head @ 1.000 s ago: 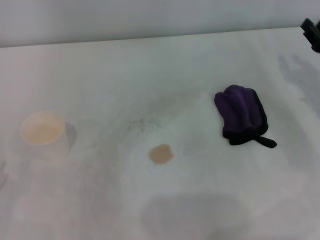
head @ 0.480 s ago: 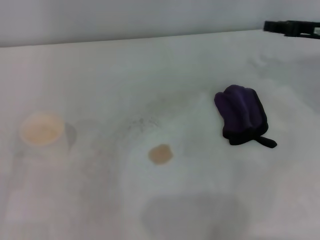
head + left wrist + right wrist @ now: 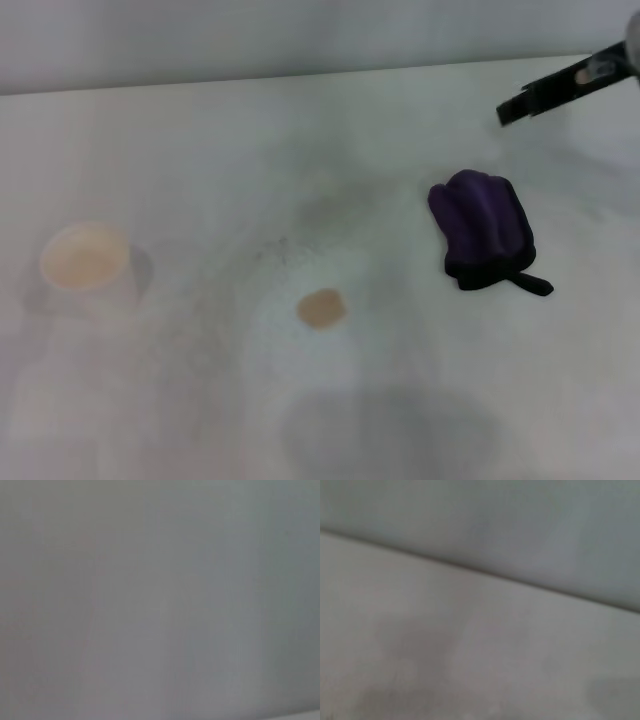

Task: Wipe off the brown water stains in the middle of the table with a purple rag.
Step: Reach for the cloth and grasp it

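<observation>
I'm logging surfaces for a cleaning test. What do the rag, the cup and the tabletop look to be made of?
The purple rag looks like soft plush cloth: bunched folds, matte, black edging. The cup seems paper, pale and matte, though thin plastic is possible. The table looks like a smooth white laminate or painted board, with faint grey scuffs.

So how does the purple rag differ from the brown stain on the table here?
The purple rag is a bunched, raised dark cloth with black edging and a loop tab; the brown stain is a flat tan blotch. The rag is much bigger than the stain. The rag lies toward the robot's right, the stain nearer the middle. Both rest untouched on the white table; the right hand hovers beyond the rag.
</observation>
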{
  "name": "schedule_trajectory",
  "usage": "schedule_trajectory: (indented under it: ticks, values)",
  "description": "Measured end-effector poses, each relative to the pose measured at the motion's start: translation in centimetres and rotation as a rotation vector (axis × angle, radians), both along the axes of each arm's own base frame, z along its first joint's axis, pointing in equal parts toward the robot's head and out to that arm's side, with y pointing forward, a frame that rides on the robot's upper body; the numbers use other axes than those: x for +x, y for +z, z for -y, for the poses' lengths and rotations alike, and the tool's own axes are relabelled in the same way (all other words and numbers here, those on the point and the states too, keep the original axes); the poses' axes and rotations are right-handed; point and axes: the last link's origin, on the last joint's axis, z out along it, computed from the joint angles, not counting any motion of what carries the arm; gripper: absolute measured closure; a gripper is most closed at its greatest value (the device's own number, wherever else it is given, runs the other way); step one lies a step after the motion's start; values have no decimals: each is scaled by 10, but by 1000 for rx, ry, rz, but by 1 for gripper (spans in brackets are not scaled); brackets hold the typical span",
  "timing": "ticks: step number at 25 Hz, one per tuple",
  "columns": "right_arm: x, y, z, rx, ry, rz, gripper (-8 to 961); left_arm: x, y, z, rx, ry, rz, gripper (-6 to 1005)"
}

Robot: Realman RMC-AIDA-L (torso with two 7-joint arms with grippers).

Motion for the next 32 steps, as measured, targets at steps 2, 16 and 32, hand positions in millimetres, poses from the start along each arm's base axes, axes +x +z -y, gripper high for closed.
schedule_trajectory:
  ticks: [2, 16, 32]
  values:
    - [-8, -10, 0, -47, -23, 44, 501, 0, 2, 0, 8, -5, -5, 168]
    - [4, -72, -5, -209, -135, 185, 509, 6, 4, -11, 15, -34, -15, 169]
    - [26, -89, -13, -223, -144, 239, 519, 9, 5, -20, 14, -49, -28, 169]
